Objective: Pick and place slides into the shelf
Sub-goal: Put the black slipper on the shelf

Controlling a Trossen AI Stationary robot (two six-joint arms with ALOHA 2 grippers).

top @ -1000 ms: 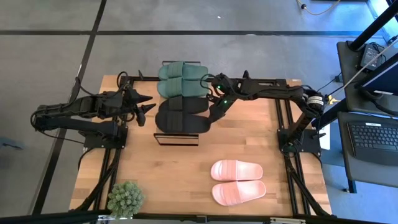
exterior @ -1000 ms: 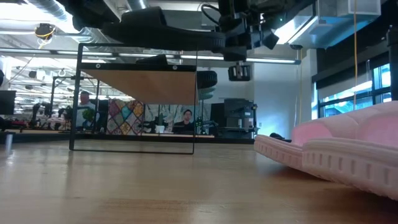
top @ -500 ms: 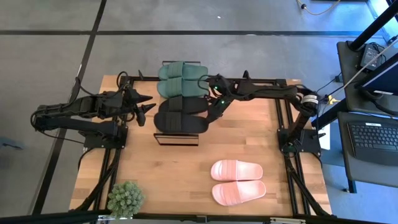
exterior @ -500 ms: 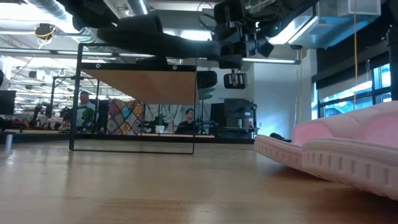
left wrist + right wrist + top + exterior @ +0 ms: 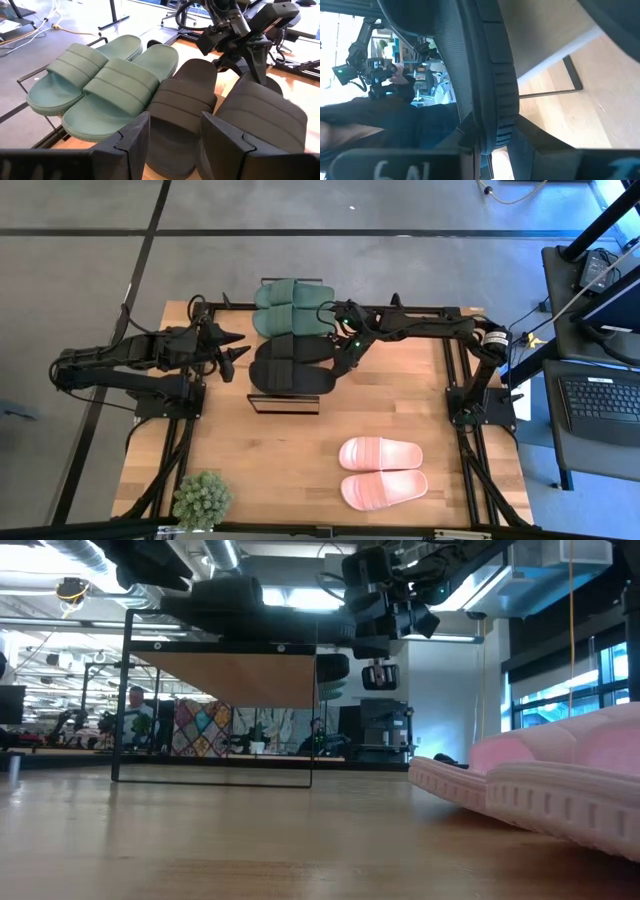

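Right claw at the black slides on the shelf — pink pair waiting on the bench

The right claw (image 5: 343, 358) sits at the edge of the black slides (image 5: 290, 365) on the shelf (image 5: 283, 406), fingers clamped on the rim of one sole as the right wrist view shows; the green slides (image 5: 290, 307) lie beside them on top of the shelf. The left claw (image 5: 232, 348) hovers just beside the shelf, fingers apart and empty. The pink slides (image 5: 383, 472) lie well apart on the bench (image 5: 250, 470), away from the potted plant (image 5: 201, 499). These slides look light, soft and springy — likely best pinched at the sole's edge or under the broad strap, since foam may flex and slip.
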